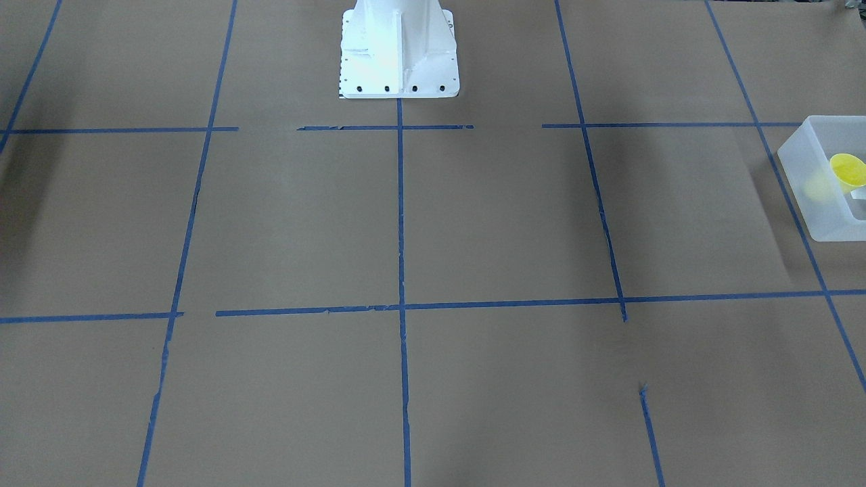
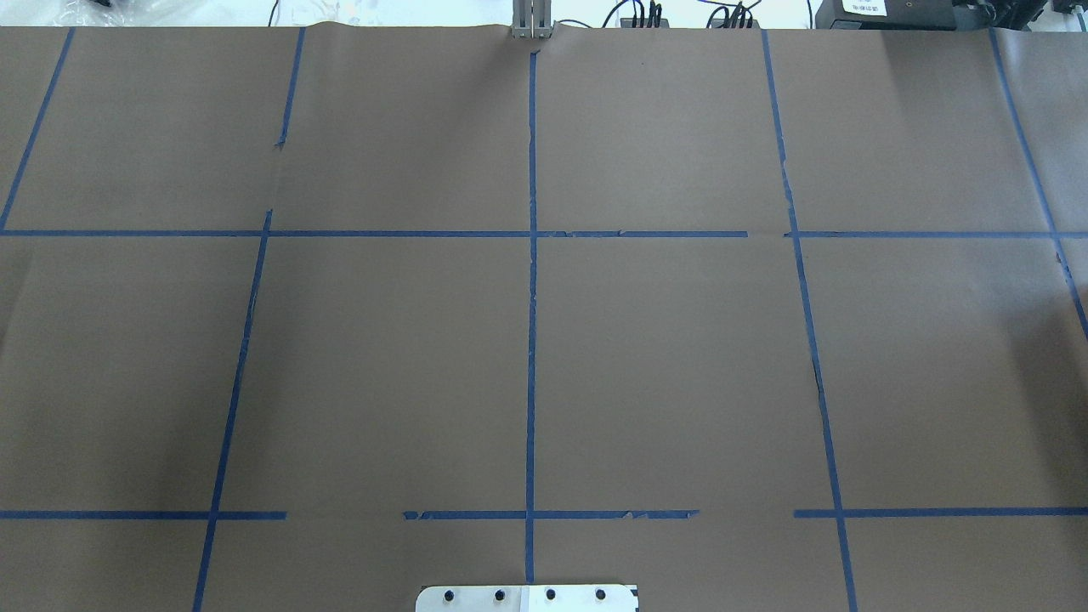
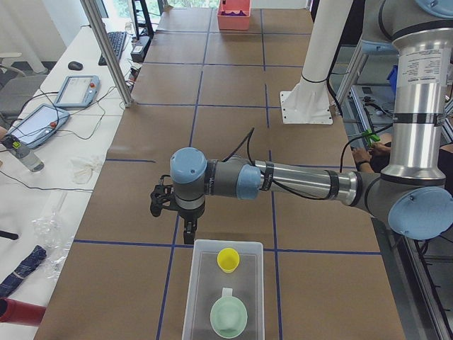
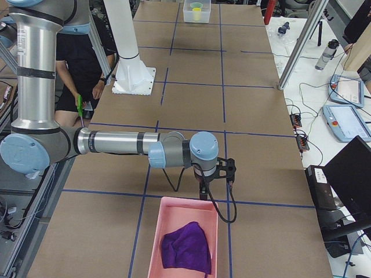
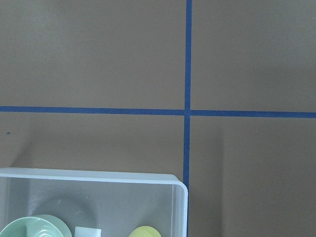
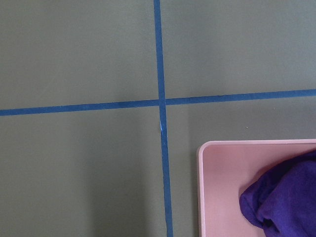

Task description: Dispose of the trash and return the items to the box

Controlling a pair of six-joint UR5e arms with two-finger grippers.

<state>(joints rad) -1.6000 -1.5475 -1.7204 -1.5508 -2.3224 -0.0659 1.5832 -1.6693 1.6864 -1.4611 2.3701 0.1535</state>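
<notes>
In the exterior left view, the left gripper (image 3: 189,232) hangs from the near arm and points down at the table (image 3: 233,142). Whether its fingers are spread or pressed together I cannot tell from here. Just beside it, toward the table's left end, stands the box (image 3: 192,287). Its long axis runs along the length of the table. Inside it are the yellow cup (image 3: 228,259) at the end nearer the gripper and a pale green cup (image 3: 228,316) behind it.

The left wrist view shows the box's corner (image 5: 98,176) at the bottom edge, with the yellow cup (image 5: 144,232) just inside. The gripper itself does not show there.

In the front-facing view the box (image 1: 822,203) is cut by the right edge, and the yellow cup (image 1: 848,170) stands upright in it.

The overhead view shows mostly brown paper and blue tape (image 2: 531,340).

In the exterior right view, the right gripper (image 4: 204,189) hangs just beside a pink bin (image 4: 156,249) that holds a purple cloth (image 4: 186,248). Its state I cannot tell either.

The right wrist view shows the pink bin's corner (image 6: 217,168) and the cloth (image 6: 281,197).

I judge that any move to the box belongs to the left arm, which is much nearer.
</notes>
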